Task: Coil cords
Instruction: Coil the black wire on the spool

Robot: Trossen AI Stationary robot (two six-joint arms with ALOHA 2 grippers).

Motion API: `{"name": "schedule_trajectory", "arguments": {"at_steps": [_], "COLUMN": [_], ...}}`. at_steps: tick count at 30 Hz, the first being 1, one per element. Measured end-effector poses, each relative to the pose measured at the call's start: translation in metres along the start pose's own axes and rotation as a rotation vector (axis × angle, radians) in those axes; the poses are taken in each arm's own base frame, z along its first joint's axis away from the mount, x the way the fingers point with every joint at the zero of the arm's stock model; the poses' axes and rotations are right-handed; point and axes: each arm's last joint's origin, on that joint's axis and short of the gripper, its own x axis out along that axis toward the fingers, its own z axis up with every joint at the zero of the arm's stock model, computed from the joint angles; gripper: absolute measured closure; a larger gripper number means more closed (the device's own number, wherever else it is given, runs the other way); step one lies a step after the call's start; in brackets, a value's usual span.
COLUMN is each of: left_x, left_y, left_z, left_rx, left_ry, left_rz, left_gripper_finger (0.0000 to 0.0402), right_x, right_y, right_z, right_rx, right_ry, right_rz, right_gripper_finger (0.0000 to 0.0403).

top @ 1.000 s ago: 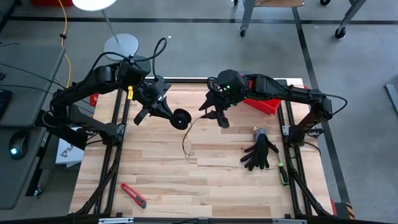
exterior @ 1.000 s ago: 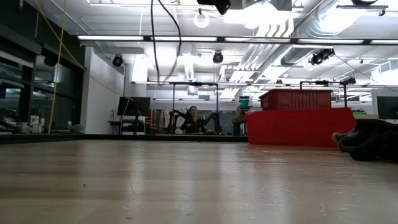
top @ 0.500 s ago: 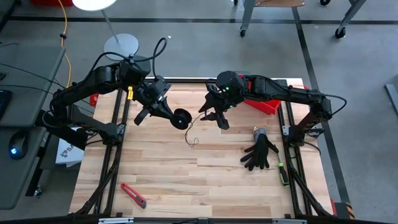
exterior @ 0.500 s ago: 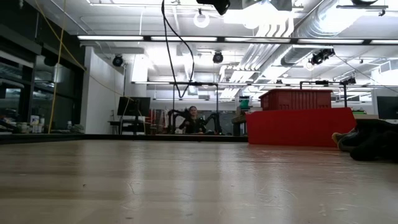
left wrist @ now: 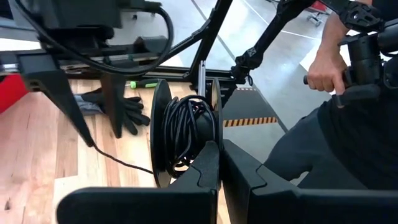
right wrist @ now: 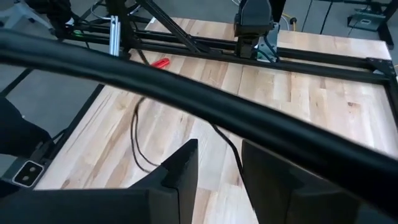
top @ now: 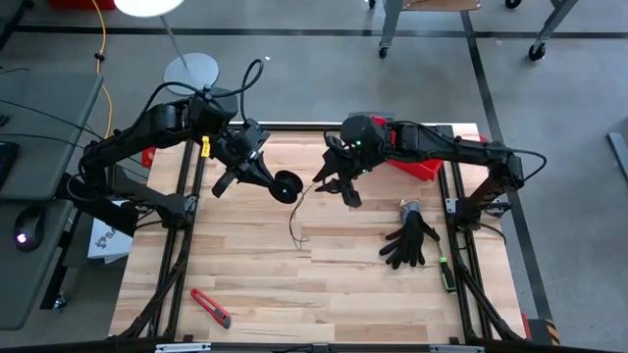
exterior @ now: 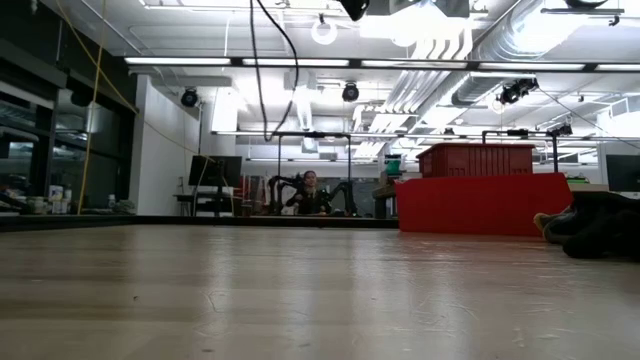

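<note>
Coiling partly done: left end effector (top: 280, 184), closed on the spool (top: 286, 186) above the counter (top: 245, 284) at about 11 o'clock, carries several wound turns, while right end effector (top: 334, 185), fingers parted around the cord (top: 297, 218), leaves a loose tail hanging toward centre, unwound.

The room has a grey concrete floor (top: 324, 49) marked with dark tape lines. A white ceiling (exterior: 420, 45) carries exposed ducts and strip lights (exterior: 210, 61). A round-based floor lamp (top: 191, 69) stands beyond the wooden table (top: 324, 284). A seated person (exterior: 310, 193) appears far behind.
</note>
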Motion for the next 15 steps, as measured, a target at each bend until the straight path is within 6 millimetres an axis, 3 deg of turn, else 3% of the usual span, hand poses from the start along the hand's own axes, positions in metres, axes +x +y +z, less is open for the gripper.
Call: {"name": "schedule_trajectory", "arguments": {"at_steps": [15], "left_x": [-0.0001], "left_y": [0.0], "left_z": [0.0046], "left_rx": [0.037], "left_ry": [-0.04], "left_rz": [0.002], "left_gripper_finger": [0.0401], "right_x": [0.0006], "right_y": [0.0001], "right_z": [0.0008], "right_rx": [-0.014], "right_ry": [0.004], "right_rz": [-0.05], "right_gripper_finger": [0.0288]}}
